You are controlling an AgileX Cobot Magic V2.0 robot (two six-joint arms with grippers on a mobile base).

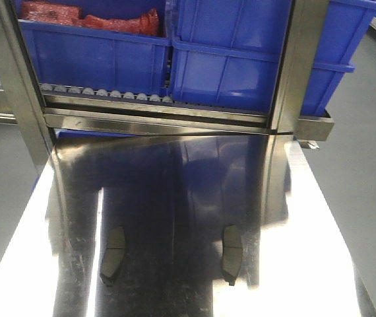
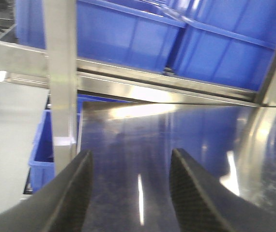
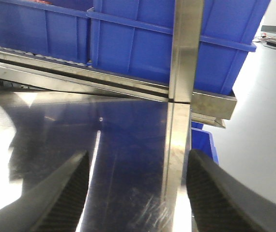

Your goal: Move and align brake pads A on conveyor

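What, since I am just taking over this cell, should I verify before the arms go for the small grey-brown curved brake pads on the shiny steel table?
1. Left gripper open, nothing between its black textured fingers: ok.
2. Right gripper open and empty: ok.
3. Two grey-brown curved brake pads, the left pad and the right pad, lying flat and well apart on the shiny steel table: ok.
4. Other pads located: cannot tell, only two show.
5. Conveyor belt located: cannot tell, no view settles it.
6. A pad in sight of either wrist camera: not ok, both show the table and the blue plastic bins but no pad.
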